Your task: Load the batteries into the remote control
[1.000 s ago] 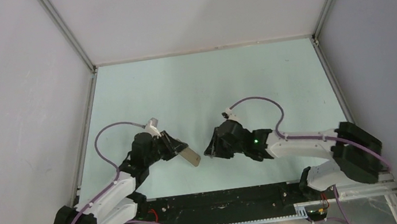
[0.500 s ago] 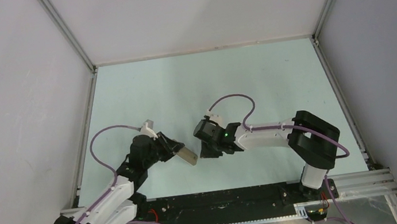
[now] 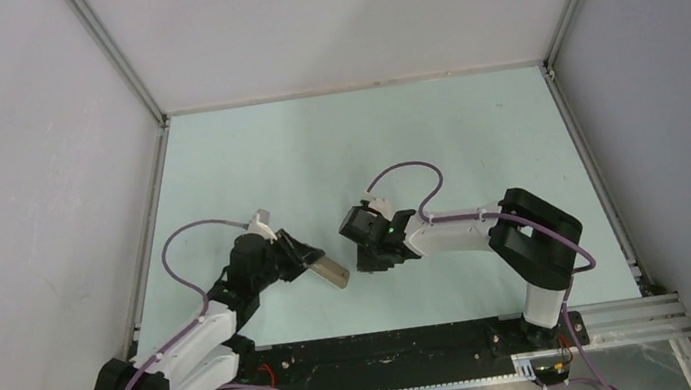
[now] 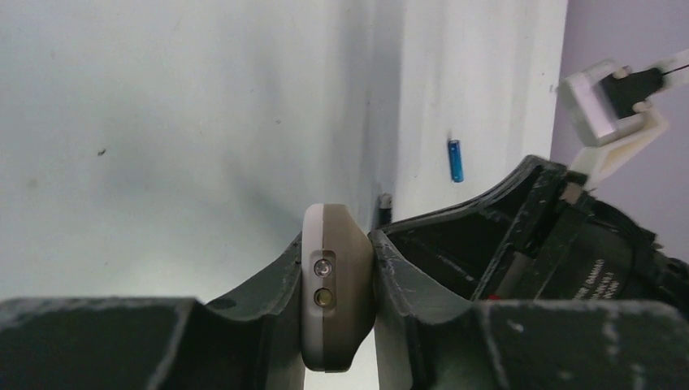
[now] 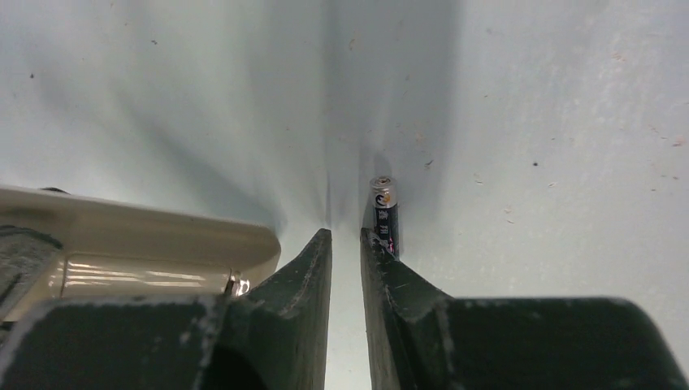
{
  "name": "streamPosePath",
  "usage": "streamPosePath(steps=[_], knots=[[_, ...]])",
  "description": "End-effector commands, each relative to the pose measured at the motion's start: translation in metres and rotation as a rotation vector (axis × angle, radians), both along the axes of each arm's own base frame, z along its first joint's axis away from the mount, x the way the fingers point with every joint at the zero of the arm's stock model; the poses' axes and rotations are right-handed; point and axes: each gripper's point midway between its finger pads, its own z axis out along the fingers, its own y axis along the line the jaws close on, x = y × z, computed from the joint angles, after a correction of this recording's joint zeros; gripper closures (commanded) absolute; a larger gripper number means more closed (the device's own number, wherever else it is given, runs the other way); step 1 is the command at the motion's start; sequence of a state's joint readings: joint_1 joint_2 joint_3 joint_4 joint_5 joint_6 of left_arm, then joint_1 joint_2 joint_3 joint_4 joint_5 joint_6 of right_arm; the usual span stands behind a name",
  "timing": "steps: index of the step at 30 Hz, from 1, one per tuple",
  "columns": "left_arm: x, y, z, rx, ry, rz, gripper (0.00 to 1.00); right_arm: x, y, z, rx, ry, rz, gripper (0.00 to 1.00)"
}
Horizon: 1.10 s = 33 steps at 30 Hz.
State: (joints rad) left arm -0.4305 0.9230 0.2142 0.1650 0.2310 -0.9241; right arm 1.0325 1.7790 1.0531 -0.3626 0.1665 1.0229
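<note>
Beige-backed remote control (image 4: 334, 296): clamped in left gripper (image 4: 335, 268). Black battery (image 5: 385, 215), blue battery (image 4: 457, 160): unloaded. Right gripper (image 5: 347, 248): nearly closed, empty.

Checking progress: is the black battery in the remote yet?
Out. The black battery lies on the table, beside the right fingers, apart from the remote.

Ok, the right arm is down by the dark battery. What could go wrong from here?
1. The right fingers are nearly closed and the dark battery lies beside one tip, not between them. A push could roll it away.
2. The left fingers pinch the remote control by its broad faces, so pressing a battery in might twist it loose.
3. The blue battery lies loose nearby, and a sweeping arm could knock it.
</note>
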Motion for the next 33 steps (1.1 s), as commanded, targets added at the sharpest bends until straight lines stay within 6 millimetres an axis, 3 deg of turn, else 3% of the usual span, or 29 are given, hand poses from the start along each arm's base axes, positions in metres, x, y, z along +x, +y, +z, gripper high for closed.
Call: streamPosePath(steps=[1,4,8,13,18,24,28,33], knots=[[-0.023,0.011,-0.036,0.055,0.109,-0.004,0.62,0.007,-0.025,0.002,-0.098,-0.042,-0.036,0.76],[-0.027,0.011,-0.037,0.032,0.118,0.009,0.5,0.006,-0.027,0.006,-0.108,-0.058,-0.047,0.76],[-0.032,0.013,-0.04,0.001,0.137,0.042,0.24,0.003,-0.029,0.013,-0.11,-0.074,-0.052,0.75],[-0.034,0.023,-0.045,0.015,0.164,0.106,0.13,-0.001,-0.02,0.028,-0.064,-0.091,-0.026,0.73],[-0.046,0.048,-0.058,0.132,0.259,0.2,0.03,-0.009,-0.012,0.049,-0.008,-0.113,-0.007,0.61],[-0.045,0.06,-0.052,0.196,0.272,0.241,0.02,-0.024,0.001,0.063,0.07,-0.088,0.004,0.54],[-0.034,0.073,-0.039,0.307,0.219,0.244,0.1,-0.038,0.019,0.065,0.155,-0.039,0.006,0.52],[-0.026,0.074,-0.03,0.366,0.179,0.2,0.22,-0.042,0.036,0.063,0.223,-0.014,-0.024,0.53]])
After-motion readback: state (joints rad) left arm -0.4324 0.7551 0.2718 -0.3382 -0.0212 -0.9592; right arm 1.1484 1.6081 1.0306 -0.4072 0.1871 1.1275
